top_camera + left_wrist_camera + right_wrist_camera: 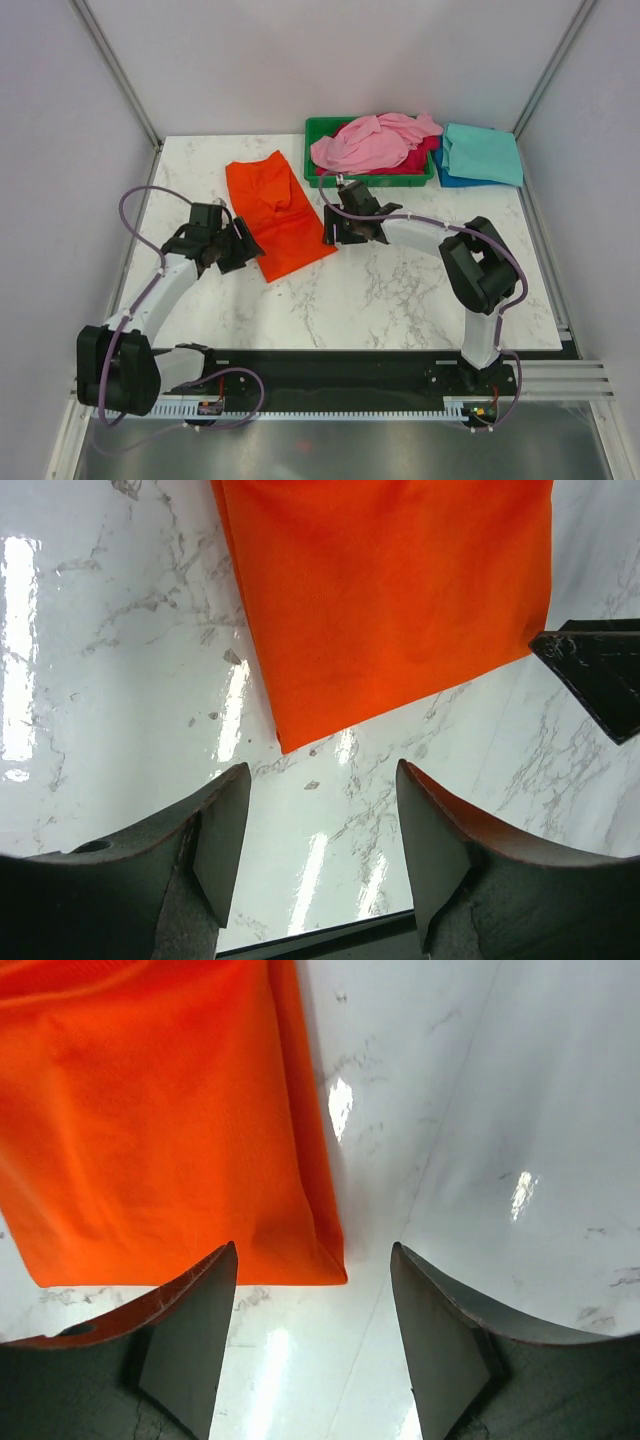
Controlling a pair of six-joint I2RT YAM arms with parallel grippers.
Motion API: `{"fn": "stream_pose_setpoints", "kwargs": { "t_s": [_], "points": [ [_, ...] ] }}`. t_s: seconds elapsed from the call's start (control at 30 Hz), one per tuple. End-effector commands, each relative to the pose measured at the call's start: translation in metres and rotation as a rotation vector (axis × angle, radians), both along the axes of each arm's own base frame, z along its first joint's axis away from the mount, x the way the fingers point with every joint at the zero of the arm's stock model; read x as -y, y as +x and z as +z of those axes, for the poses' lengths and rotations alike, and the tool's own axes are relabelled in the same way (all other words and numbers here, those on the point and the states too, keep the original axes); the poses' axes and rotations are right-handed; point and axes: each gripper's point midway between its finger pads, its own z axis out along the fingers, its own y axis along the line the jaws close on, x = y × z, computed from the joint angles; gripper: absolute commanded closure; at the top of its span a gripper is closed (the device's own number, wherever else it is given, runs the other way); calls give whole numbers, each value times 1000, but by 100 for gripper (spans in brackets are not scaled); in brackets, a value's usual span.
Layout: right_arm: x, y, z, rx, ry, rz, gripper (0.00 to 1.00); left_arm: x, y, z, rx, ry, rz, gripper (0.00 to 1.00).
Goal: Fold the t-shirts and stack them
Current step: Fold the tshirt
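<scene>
A bright orange t-shirt [277,212] lies folded into a long strip on the marble table, slanting from the back toward the front. My left gripper [246,250] stands open just off its near left corner, with only bare table between the fingers [320,815]. At the near right corner my right gripper [333,234] is open too, and the orange corner [320,1260] lies just ahead of its gap [314,1295]. In the green tray a light pink t-shirt [372,143] is heaped over a magenta one [412,166]. A teal t-shirt [483,153] lies folded on a blue one [444,179].
The green tray [318,128] stands at the back centre, with the teal and blue pile right of it by the right wall. The right gripper's dark fingertip [598,675] shows at the right edge of the left wrist view. Bare marble [400,290] spreads in front.
</scene>
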Motion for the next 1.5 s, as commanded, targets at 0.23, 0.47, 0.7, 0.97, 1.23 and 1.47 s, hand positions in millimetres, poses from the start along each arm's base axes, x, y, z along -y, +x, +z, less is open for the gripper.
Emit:
{"fn": "stream_pose_setpoints", "kwargs": {
  "t_s": [0.23,0.47,0.7,0.97,1.23,1.47],
  "points": [
    [-14,-4,-3,17,128,-11,37,8,-18,3,105,-48,-35,36],
    [-5,-18,-22,-18,129,-40,49,9,-28,-24,77,-64,-18,41],
    [-1,-23,-33,-34,117,-48,58,11,-27,-50,50,-76,4,42],
    [0,-26,-36,-43,125,-50,66,15,-20,-74,21,-79,30,50],
    [2,-31,-43,-59,122,-48,67,19,-19,-89,-8,-82,45,56],
    [4,-34,-55,-78,109,-51,72,26,-22,-93,-40,-80,28,68]
  ]
}}
